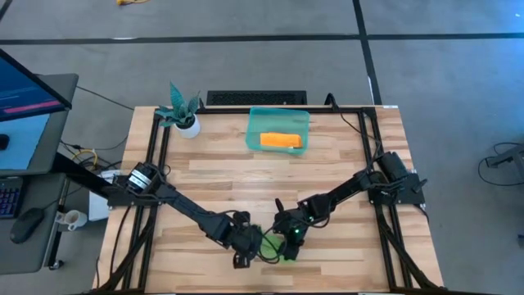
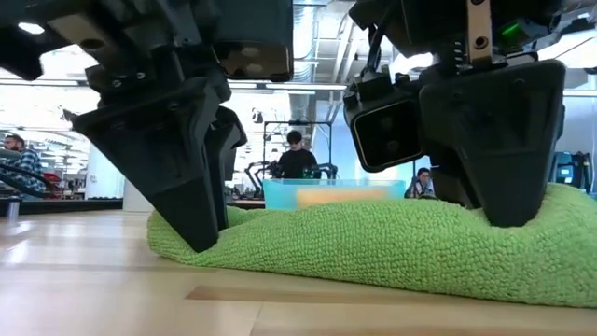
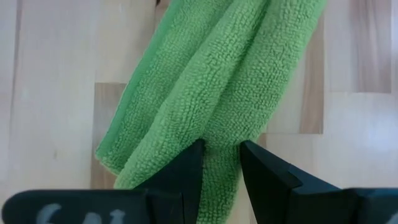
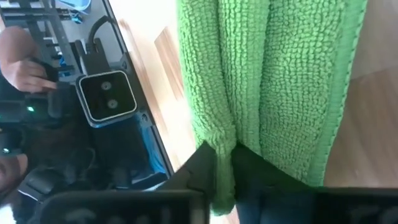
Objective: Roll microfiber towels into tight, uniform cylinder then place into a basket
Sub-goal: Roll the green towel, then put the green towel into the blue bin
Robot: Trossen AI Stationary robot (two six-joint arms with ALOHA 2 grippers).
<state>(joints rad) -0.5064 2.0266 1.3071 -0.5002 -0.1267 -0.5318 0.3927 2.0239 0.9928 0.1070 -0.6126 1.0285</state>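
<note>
The bright green towel (image 2: 373, 243) lies bunched in long folds on the table near its front edge, also showing in the high view (image 1: 274, 247). My left gripper (image 1: 246, 244) stands on its left end and my right gripper (image 1: 288, 238) on its right end; both point down and are shut on it. The orange towel (image 1: 281, 141) lies rolled inside the teal basket (image 1: 255, 123) at the table's far middle. My left gripper (image 3: 222, 149) pinches a raised fold of the green towel (image 3: 221, 127) between its two fingers, near the towel's left end. The fingers (image 2: 201, 215) come from above, pointing down. The towel lies on the table, slack. My right gripper (image 4: 225, 155) pinches a narrow ridge of the green towel (image 4: 221, 134) between its two fingers, near the towel's right end. The fingers (image 2: 508, 187) come from above, pointing down. The towel rests on the table, humped up toward this end.
A small plant in a white pot (image 1: 184, 115) stands at the far left of the table. A dark keyboard (image 1: 256, 97) lies beyond the far edge. Bare wood lies between the towel and the basket. People show in the room behind (image 2: 297, 159).
</note>
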